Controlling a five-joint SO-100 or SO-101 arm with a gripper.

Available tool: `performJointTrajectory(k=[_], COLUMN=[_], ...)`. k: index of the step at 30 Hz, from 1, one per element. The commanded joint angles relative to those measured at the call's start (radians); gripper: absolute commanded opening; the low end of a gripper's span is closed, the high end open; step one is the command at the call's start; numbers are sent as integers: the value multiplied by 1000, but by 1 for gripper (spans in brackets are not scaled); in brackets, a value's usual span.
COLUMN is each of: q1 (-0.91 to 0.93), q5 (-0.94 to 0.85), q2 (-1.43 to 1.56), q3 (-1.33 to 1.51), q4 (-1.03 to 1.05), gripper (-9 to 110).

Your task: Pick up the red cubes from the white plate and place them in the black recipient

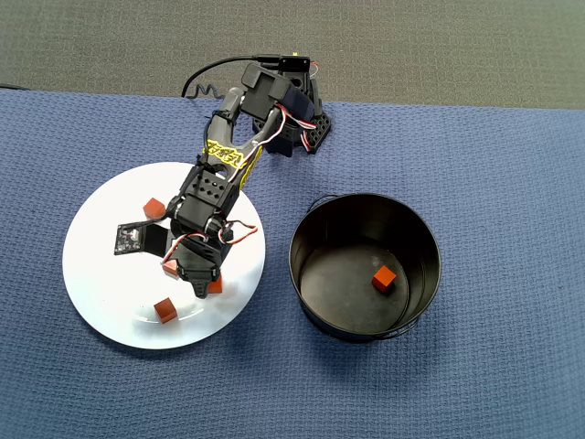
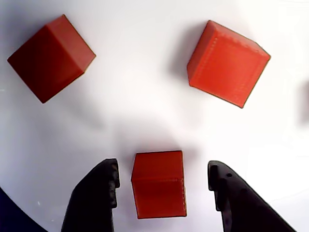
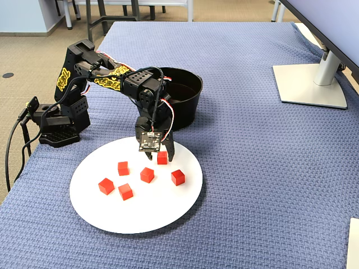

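Note:
Several red cubes lie on the white plate (image 1: 101,274) (image 3: 157,213). My gripper (image 2: 163,168) (image 3: 162,152) hangs low over the plate's far side in the fixed view. It is open, and one red cube (image 2: 159,186) (image 3: 162,158) sits on the plate between the fingers (image 2: 99,193) without touching either. Two more cubes (image 2: 50,57) (image 2: 227,63) lie just ahead in the wrist view. The black recipient (image 1: 430,240) (image 3: 188,106) stands right of the plate in the overhead view, with one red cube (image 1: 384,279) on its floor.
The arm's base (image 3: 56,126) stands at the table's left edge in the fixed view, with a cable trailing off it. A monitor stand (image 3: 311,84) is at the far right. Blue woven cloth (image 1: 494,384) covers the table around plate and pot.

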Motion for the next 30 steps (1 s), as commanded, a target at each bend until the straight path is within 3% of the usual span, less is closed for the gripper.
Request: performJointTrajectory(k=[1, 10, 16, 22, 30], q1=[-38, -64, -58, -60, -164], q5=[-23, -75, -61, -34, 84], q2=[44, 69, 72, 120, 403], q3=[-5, 69, 58, 31, -94], q4=[-23, -43, -51, -44, 150], gripper=[16, 15, 1, 0, 0])
